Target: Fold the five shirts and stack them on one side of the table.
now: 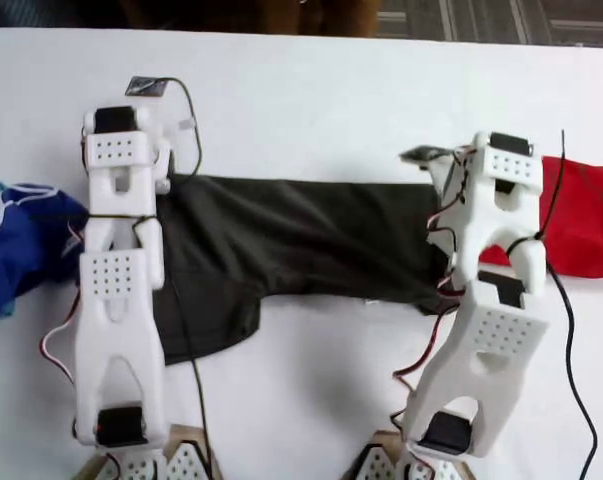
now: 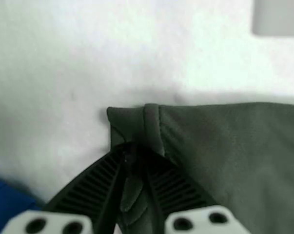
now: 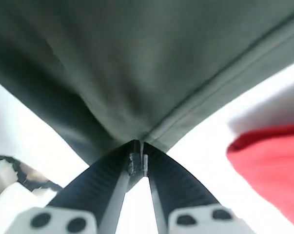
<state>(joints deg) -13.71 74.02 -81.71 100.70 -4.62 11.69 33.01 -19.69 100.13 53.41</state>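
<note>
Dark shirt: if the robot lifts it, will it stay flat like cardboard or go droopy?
Probably droopy: the dark shirt bunches into folds where the left end effector pinches it. It would likely sag between grips, as it also puckers at the right end effector. It looks thin, so probably light.

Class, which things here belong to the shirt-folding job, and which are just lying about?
Job: dark green shirt, pinched by the left gripper and the right gripper; blue shirt; red shirt.
Lying about: black cable; white table.
</note>
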